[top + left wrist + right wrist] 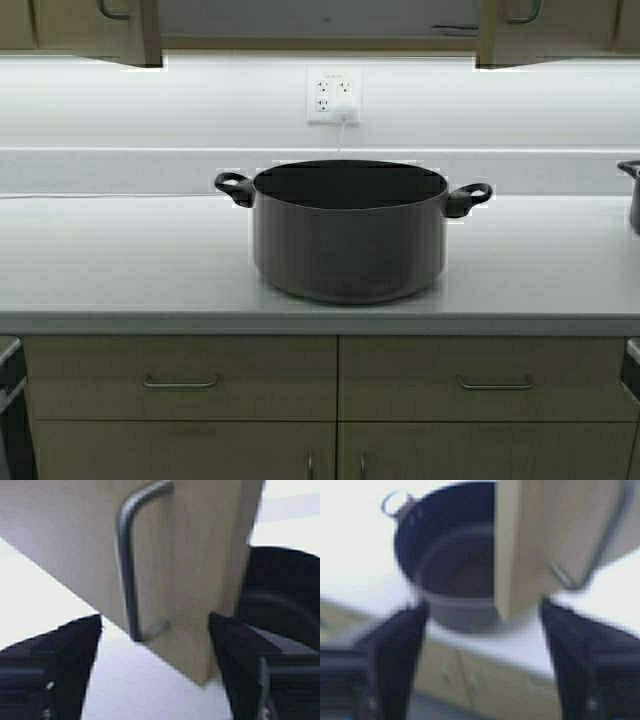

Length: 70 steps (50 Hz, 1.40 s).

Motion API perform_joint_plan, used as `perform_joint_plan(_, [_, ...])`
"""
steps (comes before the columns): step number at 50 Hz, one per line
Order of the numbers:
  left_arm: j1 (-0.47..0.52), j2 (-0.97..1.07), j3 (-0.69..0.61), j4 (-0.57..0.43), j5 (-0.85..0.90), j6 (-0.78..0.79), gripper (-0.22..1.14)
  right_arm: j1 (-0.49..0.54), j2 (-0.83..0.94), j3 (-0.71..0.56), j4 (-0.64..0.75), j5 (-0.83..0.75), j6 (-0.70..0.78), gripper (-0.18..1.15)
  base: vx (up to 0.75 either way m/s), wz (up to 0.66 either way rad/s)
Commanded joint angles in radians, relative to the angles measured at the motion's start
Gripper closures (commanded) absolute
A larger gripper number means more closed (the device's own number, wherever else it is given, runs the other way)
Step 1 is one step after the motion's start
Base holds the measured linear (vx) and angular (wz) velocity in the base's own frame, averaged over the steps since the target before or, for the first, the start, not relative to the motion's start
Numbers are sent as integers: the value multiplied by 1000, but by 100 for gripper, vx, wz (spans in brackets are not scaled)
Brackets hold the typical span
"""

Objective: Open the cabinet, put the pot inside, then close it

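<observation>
The pot (348, 235), wide, dark grey and lidless with two black loop handles, stands on the white counter (120, 260). The cabinet hangs above it; its left door (80, 25) and right door (545, 25) stand apart with a dark gap between them. My left gripper (155, 625) is open and empty, its fingers either side of the left door's steel handle (127, 565) without touching it. My right gripper (484, 610) is open and empty just below the right door's edge (507, 555), with the pot (450, 560) beyond. Neither arm shows in the high view.
A wall outlet (333, 96) with a plugged cord sits behind the pot. A smaller dark pot (632, 195) stands at the counter's right edge. Base drawers with horizontal handles (180, 382) run under the counter. A dark appliance (10, 400) is at lower left.
</observation>
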Motion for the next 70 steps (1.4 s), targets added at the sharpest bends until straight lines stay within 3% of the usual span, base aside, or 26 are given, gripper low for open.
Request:
perform_joint_plan(1, [-11,-67,9,14,89,-2,23,20,-86,-17,-2,106,35,20,-1,3])
perform_joint_plan(5, [-71,-94,12,12,120,-11,55,86,-92,-34,-5,103,66,41,0,-2])
perform_joint_plan(7, [-129,-94,8,14,110,-5,81,120,-81,-43,-11,77,71,55,0,0])
perform_joint_plan(10, [-198,-71,-8,15,63,-12,102,169,-52,-55,-21,23,71,79,0,0])
perform_joint_plan(14, [-279,-17,-34,14,-15,-20,97,242,11,-74,-28,-69,74,101,0,1])
perform_joint_plan(19, [-345,80,-83,11,-72,-29,84,304,114,-118,-28,-187,77,93,0,1])
perform_joint_plan(26, [-382,250,-184,14,-156,-63,89,319,258,-224,-31,-253,74,89,0,0])
perform_joint_plan(36, [-341,476,-399,14,-245,-72,89,295,425,-430,-81,-302,78,90,0,0])
perform_joint_plan(44, [-256,600,-529,11,-245,-81,89,218,476,-488,-83,-293,83,90,0,0])
perform_joint_plan(54, [-132,534,-443,9,-245,-75,89,89,394,-393,-87,-225,80,90,0,0])
perform_joint_plan(62, [-104,417,-337,18,-270,-72,88,49,284,-295,-87,-235,87,88,1,2])
perform_joint_plan(66, [-129,367,-296,26,-298,-75,83,74,236,-270,-75,-235,109,78,1,0])
perform_joint_plan(70, [-181,325,-256,41,-334,-80,67,117,201,-242,-57,-236,153,53,0,0])
